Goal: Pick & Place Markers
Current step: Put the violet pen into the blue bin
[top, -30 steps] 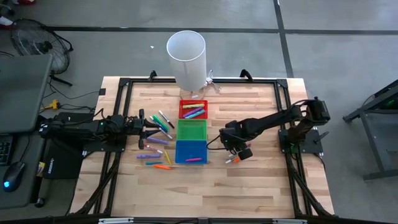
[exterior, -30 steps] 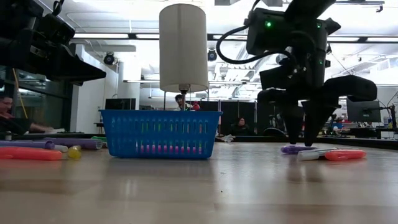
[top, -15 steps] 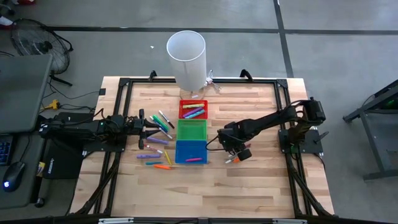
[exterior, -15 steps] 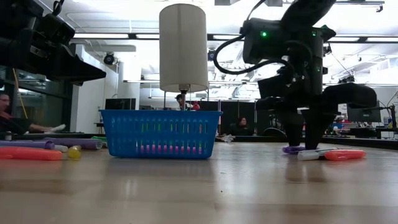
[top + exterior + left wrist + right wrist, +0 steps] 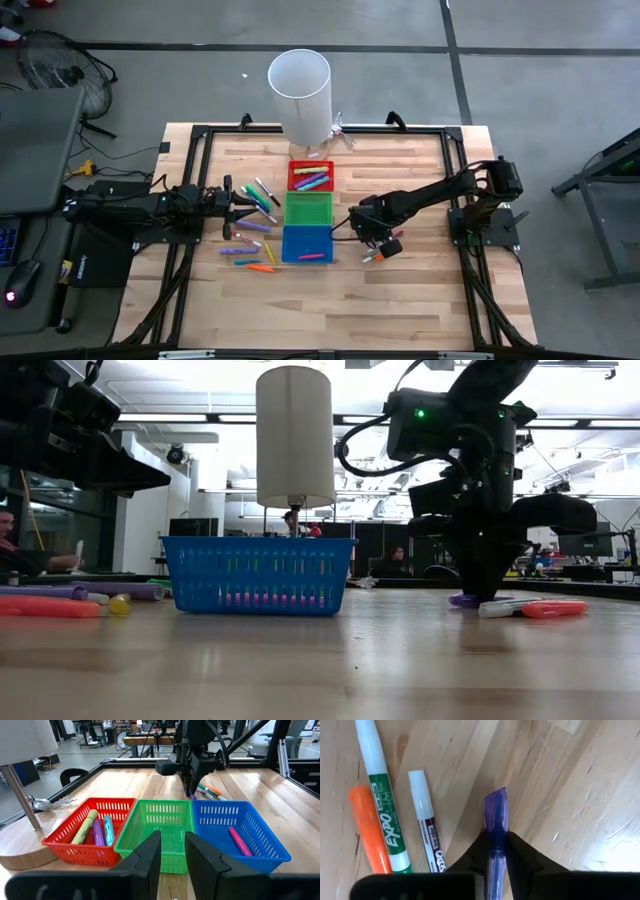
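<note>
My right gripper [image 5: 376,238] [image 5: 496,844] is down at the table just right of the blue bin [image 5: 288,244], shut on a purple marker [image 5: 496,812] [image 5: 462,600]. Beside it lie an orange marker [image 5: 367,827], a green-and-white one [image 5: 382,795] and a white-and-purple one [image 5: 426,822]. Several more markers [image 5: 255,225] lie flat left of the bins. Some rest in the red bin [image 5: 312,180], and a pink one [image 5: 239,840] lies in the blue bin. My left gripper [image 5: 240,208] [image 5: 173,852] waits left of the bins, open and holding nothing. My right gripper pinches the purple marker's barrel [image 5: 495,834] between its two fingers [image 5: 520,854], behind the capped end. The fingers come from above, pointing down, and lie across the marker. Its capped end sticks out beyond the fingertips, low on the table; I cannot tell whether it is lifted.
Red, green [image 5: 308,208] and blue bins stand in a row at the table's middle. A tall white cylinder [image 5: 299,95] on a round base stands at the far edge. Bare wood lies near and right of the bins. People sit in the room beyond.
My right gripper has shifted slightly toward the blue bin and shut its fingers, which stood apart on either side of the purple marker, onto it. The marker has stayed low on the table.
</note>
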You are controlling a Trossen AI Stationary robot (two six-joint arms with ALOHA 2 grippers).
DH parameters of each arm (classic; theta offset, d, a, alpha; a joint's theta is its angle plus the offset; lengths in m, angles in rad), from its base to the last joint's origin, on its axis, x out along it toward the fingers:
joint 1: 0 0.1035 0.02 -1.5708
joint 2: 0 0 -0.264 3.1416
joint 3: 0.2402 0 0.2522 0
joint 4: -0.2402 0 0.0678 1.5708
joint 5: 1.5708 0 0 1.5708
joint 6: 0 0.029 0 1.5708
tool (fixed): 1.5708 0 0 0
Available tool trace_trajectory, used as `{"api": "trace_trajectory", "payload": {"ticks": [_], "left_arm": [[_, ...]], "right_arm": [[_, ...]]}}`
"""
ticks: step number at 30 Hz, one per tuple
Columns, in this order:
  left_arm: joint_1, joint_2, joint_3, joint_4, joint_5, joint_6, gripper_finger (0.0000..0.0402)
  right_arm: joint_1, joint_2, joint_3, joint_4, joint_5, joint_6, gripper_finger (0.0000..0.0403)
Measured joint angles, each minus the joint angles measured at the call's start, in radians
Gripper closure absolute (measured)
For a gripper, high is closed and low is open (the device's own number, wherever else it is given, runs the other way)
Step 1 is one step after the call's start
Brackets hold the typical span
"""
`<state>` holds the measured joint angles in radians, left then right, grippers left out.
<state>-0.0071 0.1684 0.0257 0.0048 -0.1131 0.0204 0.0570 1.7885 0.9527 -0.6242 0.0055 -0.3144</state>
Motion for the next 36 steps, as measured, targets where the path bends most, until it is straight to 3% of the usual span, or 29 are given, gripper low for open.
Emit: {"api": "trace_trajectory", "payload": {"ticks": [13,27,36], "left_arm": [[0.000,0.000,0.000,0.000,0.000,0.000,0.0316],[0.000,0.000,0.000,0.000,0.000,0.000,0.0316],[0.000,0.000,0.000,0.000,0.000,0.000,0.0316]], "right_arm": [[-0.012,-0.033,0.074,-0.035,0.009,0.091,0.0372],[-0.011,-0.029,0.406,-0.243,0.064,0.309,0.0372],[0.003,0.111,0.647,-0.329,0.037,0.426,0.0372]]}}
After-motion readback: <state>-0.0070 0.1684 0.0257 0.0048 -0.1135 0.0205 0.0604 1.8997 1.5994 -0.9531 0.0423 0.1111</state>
